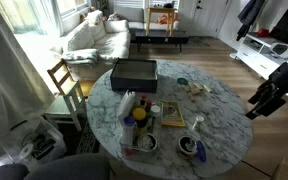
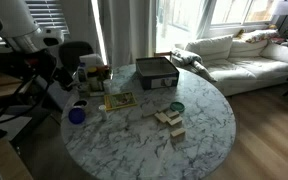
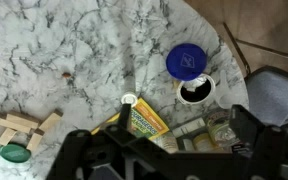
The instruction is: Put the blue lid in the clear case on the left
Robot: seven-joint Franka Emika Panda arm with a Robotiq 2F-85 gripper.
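Note:
The blue lid [image 3: 187, 62] rests tilted on the marble table, touching a dark round bowl [image 3: 196, 90]. It also shows in both exterior views [image 2: 77, 115] [image 1: 200, 151]. The clear case [image 3: 209, 130] lies beyond the bowl and holds several small bottles and jars; it shows in both exterior views [image 1: 132, 118] [image 2: 92, 80]. My gripper [image 3: 159, 150] is open and empty, high above the table, with the case and a yellow booklet off to one side. In an exterior view it hangs off the table's side [image 1: 257, 104], well away from the lid.
A yellow booklet [image 3: 149, 120] lies beside the case. A black box [image 1: 134, 72] stands at the table's far side. A teal disc [image 3: 14, 153] and wooden blocks [image 3: 19, 125] lie apart from the lid. A second bowl [image 1: 144, 143] sits near the case's end.

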